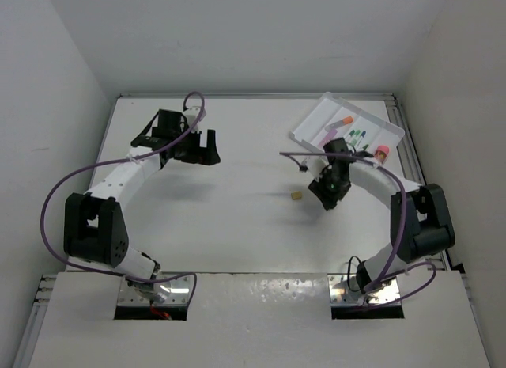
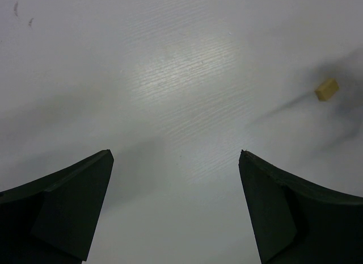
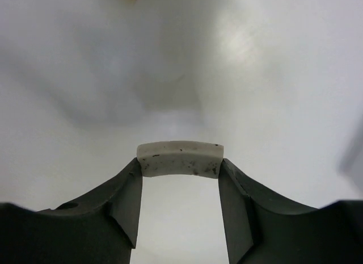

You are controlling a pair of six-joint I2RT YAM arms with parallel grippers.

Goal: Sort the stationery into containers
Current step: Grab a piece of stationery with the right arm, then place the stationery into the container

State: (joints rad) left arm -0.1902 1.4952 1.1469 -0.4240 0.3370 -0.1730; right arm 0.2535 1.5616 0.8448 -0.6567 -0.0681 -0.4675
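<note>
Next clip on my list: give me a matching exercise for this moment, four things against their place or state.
Things:
1. left gripper
2. right gripper
3. tan block
4. white tray

Place or state:
a. lies loose on the table
b. at the far right, markers inside
c. open, holding nothing
d. shut on a whitish eraser

Pairs: 1-c, 2-d, 3-a, 4-b.

1. Left arm [image 1: 118,178] reaches to the upper left, the left end effector [image 1: 207,146] gaping wide.
2. Right arm [image 1: 386,186] bends in at centre right, the right end effector [image 1: 326,195] pinching a pale block [image 3: 180,159].
</note>
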